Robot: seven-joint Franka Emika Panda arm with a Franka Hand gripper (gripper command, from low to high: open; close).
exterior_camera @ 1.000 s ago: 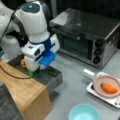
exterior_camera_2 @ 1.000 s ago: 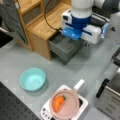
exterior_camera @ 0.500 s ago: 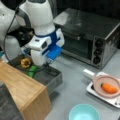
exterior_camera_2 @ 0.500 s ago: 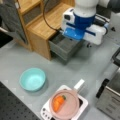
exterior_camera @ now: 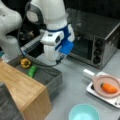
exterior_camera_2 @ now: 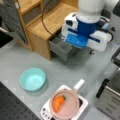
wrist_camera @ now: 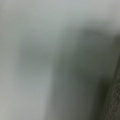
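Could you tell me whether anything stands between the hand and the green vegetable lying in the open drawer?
Nothing visible does: the hand hangs beside the open drawer, and the green vegetable lies uncovered next to a yellow pepper.

The white-and-blue gripper (exterior_camera: 56, 53) hangs beside the open grey drawer (exterior_camera: 47, 75) of the wooden cabinet (exterior_camera: 22, 92); its fingers are hidden behind its body. Inside the drawer, in a front view, a yellow bell pepper (exterior_camera: 25, 63) lies just beside a green vegetable (exterior_camera: 32, 71).
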